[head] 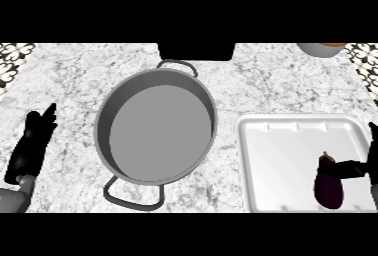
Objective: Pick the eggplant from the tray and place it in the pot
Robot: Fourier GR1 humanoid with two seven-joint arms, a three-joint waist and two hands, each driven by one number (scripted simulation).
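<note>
A dark purple eggplant [328, 186] lies on the white tray [273, 150] at the right, stem end pointing away from me. My right hand [367, 167] comes in at the tray's right edge, its thumb [349, 169] against the eggplant's upper part; the rest of the hand is cut off by the view's edge. A grey pot [118, 125] with two loop handles stands in the middle of the counter, with nothing inside. At the far left my left hand [33, 145] rests open, fingers up.
The marble counter [258, 85] runs under everything. A dark block [196, 51] sits at the back behind the pot, and part of a bowl [322, 49] shows at the back right. Patterned tiles edge both upper corners.
</note>
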